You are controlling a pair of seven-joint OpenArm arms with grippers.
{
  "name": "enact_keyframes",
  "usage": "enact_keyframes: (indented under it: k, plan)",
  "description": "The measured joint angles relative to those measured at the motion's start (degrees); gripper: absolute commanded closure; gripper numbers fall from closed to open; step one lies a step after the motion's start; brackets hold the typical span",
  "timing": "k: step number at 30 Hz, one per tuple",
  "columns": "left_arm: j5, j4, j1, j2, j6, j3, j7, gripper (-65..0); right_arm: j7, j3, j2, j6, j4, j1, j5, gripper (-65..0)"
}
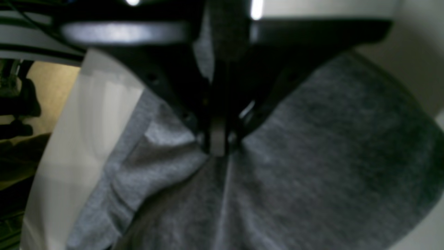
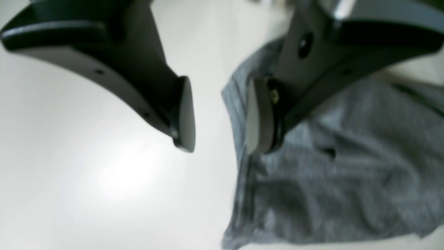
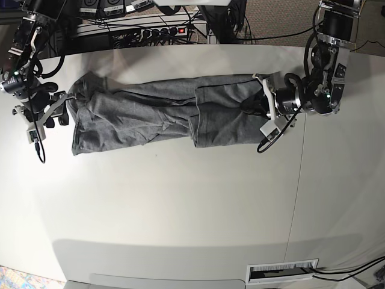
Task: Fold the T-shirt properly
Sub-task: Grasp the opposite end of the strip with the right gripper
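Left gripper (image 1: pixel 218 146): jaws pinched tight on grey T-shirt (image 3: pixel 162 111) fabric, at the cloth's right end in base view. Right gripper (image 2: pixel 218 118): fingers (image 2: pixel 184 114) spread apart, nothing between them, shirt edge just beside one pad, at the cloth's left end. Shirt lies stretched sideways, bunched and wrinkled, across upper part of white table (image 3: pixel 180 205). Power strip (image 3: pixel 162 30) and cables at the table's bottom edge. Both arms reach inward from frame sides, low over the tabletop.

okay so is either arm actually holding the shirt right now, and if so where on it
The left gripper has its jaws shut on a pinched fold at one end of the T-shirt. The right gripper is open beside the other end, holding nothing.
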Motion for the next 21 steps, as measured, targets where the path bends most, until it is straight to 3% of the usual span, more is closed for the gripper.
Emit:
enact_keyframes:
  k: [7, 11, 15, 21]
  plan:
    - [0.0, -0.1, 0.3, 0.2, 0.0, 0.0, -0.3, 0.0, -0.6, 0.0, -0.3, 0.2, 0.7, 3.7, 0.2, -26.9]
    - [0.0, -0.1, 0.3, 0.2, 0.0, 0.0, -0.3, 0.0, -1.8, 0.0, -0.3, 0.2, 0.3, 4.2, -0.1, -36.7]
    - [0.0, -0.1, 0.3, 0.2, 0.0, 0.0, -0.3, 0.0, -1.0, 0.0, -0.3, 0.2, -3.7, 4.5, -1.2, -36.7]
    - [0.0, -0.2, 0.3, 0.2, 0.0, 0.0, -0.3, 0.0, -1.9, 0.0, -0.3, 0.2, -9.9, 8.6, 2.4, -36.7]
